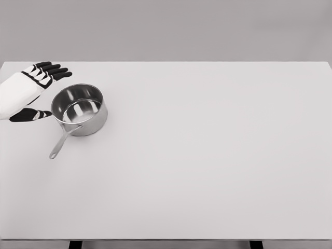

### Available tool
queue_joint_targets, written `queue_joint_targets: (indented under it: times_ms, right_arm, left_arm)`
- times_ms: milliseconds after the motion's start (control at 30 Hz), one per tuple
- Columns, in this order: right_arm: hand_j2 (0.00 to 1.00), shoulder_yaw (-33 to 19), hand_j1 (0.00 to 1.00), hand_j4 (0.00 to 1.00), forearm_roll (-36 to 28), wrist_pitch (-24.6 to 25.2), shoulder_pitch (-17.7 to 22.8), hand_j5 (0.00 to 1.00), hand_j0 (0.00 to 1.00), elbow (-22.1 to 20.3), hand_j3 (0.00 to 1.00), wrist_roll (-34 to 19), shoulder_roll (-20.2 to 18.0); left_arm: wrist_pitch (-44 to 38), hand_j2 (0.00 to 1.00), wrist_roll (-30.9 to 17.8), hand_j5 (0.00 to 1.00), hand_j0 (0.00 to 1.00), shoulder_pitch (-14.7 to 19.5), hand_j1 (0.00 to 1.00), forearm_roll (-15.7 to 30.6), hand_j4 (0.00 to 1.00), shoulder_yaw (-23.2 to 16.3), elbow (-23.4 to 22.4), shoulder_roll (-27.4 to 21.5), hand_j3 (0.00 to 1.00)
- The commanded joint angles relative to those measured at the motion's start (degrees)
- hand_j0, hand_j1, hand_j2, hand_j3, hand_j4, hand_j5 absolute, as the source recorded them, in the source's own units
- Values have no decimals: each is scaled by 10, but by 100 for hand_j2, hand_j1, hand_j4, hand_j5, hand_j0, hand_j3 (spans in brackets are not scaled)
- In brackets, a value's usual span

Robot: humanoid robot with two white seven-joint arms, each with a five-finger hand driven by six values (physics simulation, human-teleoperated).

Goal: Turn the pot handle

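We log: shiny round steel saucepan (79, 109) on white table (207, 155) (long handle (61, 143) toward us); white-and-black left hand (28, 88) beside it, fingers spread

- We have a single view, taken from the robot's head.
- We look down and forward across the white table (207, 171), whose far edge runs level near the top and whose near edge sits at the bottom.
- We stand well back: nearly the whole tabletop fits in the frame.
- The left hand (25, 89) enters at the left edge, beside the pot (79, 109).
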State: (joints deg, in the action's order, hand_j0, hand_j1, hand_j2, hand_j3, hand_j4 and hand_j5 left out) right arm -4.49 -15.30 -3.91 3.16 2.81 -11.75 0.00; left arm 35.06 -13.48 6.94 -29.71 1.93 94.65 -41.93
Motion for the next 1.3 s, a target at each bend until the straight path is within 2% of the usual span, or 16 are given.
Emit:
queue_joint_targets:
  times_ms: [0,100,167,233,300,400,467,567,633,833,867,1100,1267]
  right_arm:
    - [100,0,100,100,0,0,0,100,100,0,100,0,0]
    - [100,0,100,100,0,0,0,100,100,0,100,0,0]
    - [100,0,100,100,0,0,0,100,100,0,100,0,0]
    - [100,0,100,100,0,0,0,100,100,0,100,0,0]
    - [100,0,100,100,0,0,0,100,100,0,100,0,0]
    - [100,0,100,100,0,0,0,100,100,0,100,0,0]
    - [100,0,100,100,0,0,0,100,100,0,100,0,0]
    - [100,0,100,100,0,0,0,100,100,0,100,0,0]
    - [100,0,100,100,0,0,0,100,100,0,100,0,0]
    - [100,0,100,100,0,0,0,100,100,0,100,0,0]
    - [100,0,100,100,0,0,0,100,100,0,100,0,0]
    - [100,0,100,100,0,0,0,100,100,0,100,0,0]
    - [100,0,100,100,0,0,0,100,100,0,100,0,0]
  left_arm:
    - [-1,100,-1,100,100,0,100,4,100,0,1,-2,100]
    - [-1,100,-1,100,100,0,100,3,100,-1,3,-2,100]
    - [-1,100,-1,100,100,-3,100,3,100,-1,25,-2,100]
    - [-1,100,-1,100,100,-26,100,3,100,-2,47,-2,100]
    - [-1,100,-1,100,100,-28,100,6,100,-11,62,-17,100]
    - [-1,100,-1,100,100,6,100,76,100,-112,76,-93,100]
    - [-1,100,-1,100,100,35,100,105,100,-173,85,-126,100]
    - [-1,100,-1,100,100,80,100,123,100,-240,85,-138,100]
    - [-1,100,0,100,100,97,100,127,100,-264,85,-139,100]
    - [-1,100,-1,100,100,103,100,116,100,-292,85,-138,100]
    - [-1,100,-1,100,100,103,100,92,100,-295,85,-134,100]
    - [-1,100,-1,100,100,105,100,20,100,-295,85,-130,100]
    - [-1,100,-1,100,100,106,100,-11,100,-295,85,-114,100]
